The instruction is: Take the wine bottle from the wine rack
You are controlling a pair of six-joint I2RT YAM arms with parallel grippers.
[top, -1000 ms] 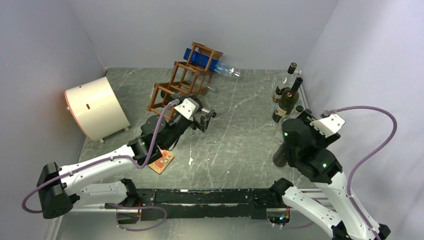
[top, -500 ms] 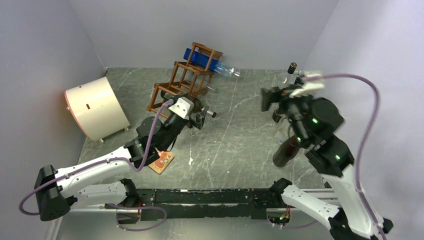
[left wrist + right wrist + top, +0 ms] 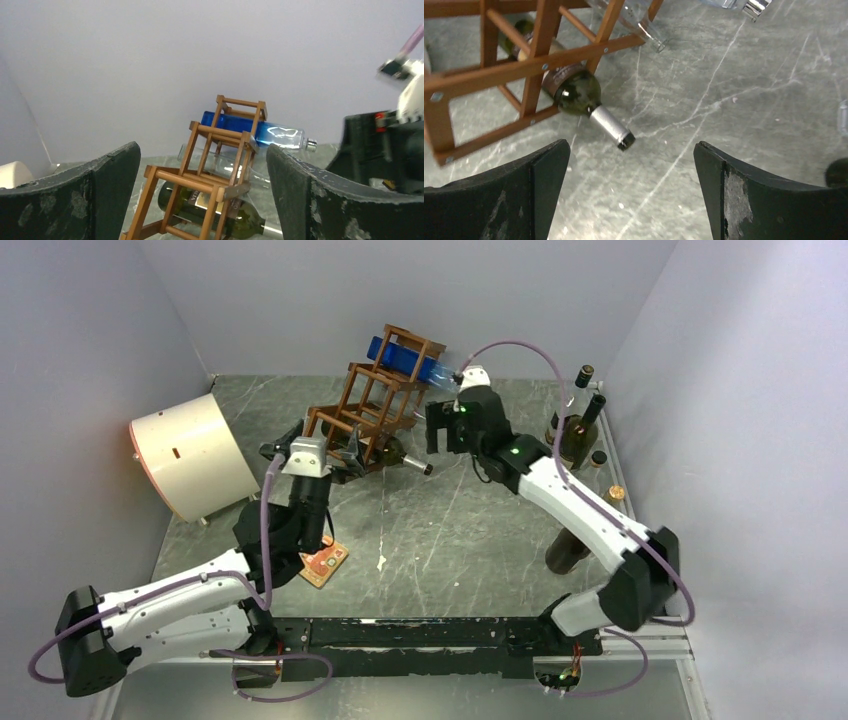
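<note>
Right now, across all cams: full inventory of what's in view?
wine rack: 1, reddish-brown wood, far centre of table
wine bottle: 1, dark green with silver neck, lying in rack's lowest cell, neck poking out
clear bottle: 1, clear glass, lying in middle cell
blue bottle: 1, blue, lying in top cell
drum: 1, cream, left side of table
standing bottles: several, exact count unclear, dark and clear glass, right edge
small flat item: 1, orange-red, near left
table: 1, grey-green marble
left tool: 1, black, open, facing rack
right tool: 1, black, open, near wine bottle's neck, not touching
</note>
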